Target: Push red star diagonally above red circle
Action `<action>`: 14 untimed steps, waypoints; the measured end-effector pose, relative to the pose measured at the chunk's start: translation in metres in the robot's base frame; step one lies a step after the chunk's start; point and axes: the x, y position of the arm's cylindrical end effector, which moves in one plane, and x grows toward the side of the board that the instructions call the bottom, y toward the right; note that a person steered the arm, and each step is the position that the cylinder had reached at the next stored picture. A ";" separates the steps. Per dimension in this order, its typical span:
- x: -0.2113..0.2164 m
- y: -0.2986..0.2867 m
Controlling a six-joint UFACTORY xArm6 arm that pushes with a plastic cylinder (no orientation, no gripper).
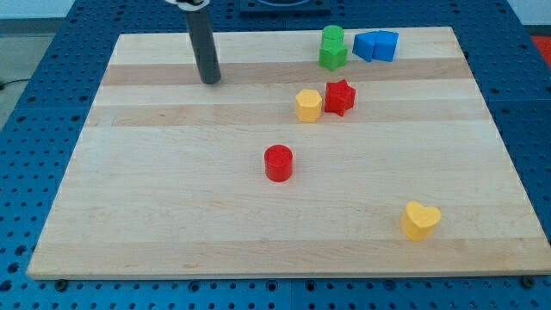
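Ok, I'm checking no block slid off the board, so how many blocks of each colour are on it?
Red: 2, the red star and the red circle.
Yellow: 2, the yellow hexagon and the yellow heart.
Green: 2, green block and green block.
Blue: 2, blue block and blue block.
Total: 8.

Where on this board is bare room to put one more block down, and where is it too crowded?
The view's left half is bare below my tip, left of the red circle. The bottom strip is also bare, from the left edge up to the yellow heart. It is crowded at the top: green blocks beside blue blocks, and the yellow hexagon touching the red star.
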 end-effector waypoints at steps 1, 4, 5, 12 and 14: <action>0.000 0.017; 0.010 0.136; 0.023 0.174; 0.074 0.200; 0.035 0.240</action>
